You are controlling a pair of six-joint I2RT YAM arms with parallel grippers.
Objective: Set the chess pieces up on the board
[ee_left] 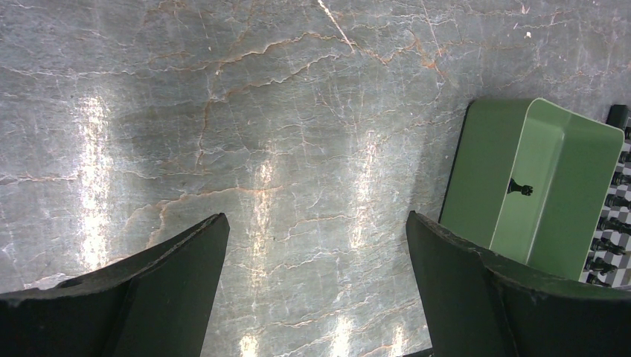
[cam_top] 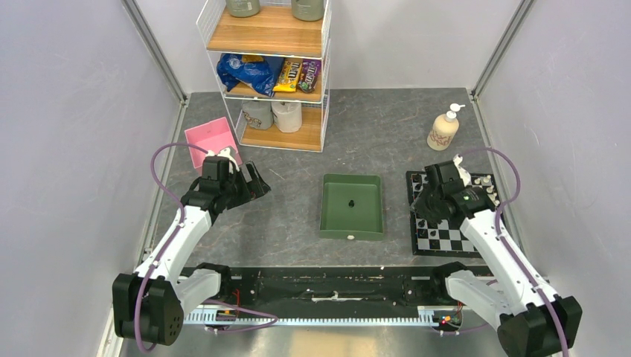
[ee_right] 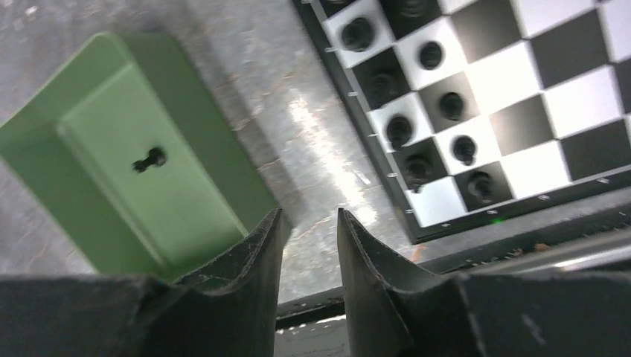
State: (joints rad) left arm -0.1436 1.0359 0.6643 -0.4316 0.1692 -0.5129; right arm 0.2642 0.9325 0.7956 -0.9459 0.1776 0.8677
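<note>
The left gripper gapes wide, empty, over the grey marbled table at frame left; the right gripper, narrowly parted and empty, hovers at the board's left edge. Black pieces fill two files there, and one piece lies in the tray at centre: nearly done, I judge. Beyond stand a shelf and plain walls.

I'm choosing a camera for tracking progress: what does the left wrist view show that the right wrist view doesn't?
Only the left wrist: the left gripper, fingers wide apart over a broad stretch of bare table. Only the right wrist: the right gripper, fingers narrowly apart, and open squares of the board, with black pieces standing two deep along one edge. Both: the green tray holding a single black piece, plus a sliver of the board's piece-lined edge.
</note>
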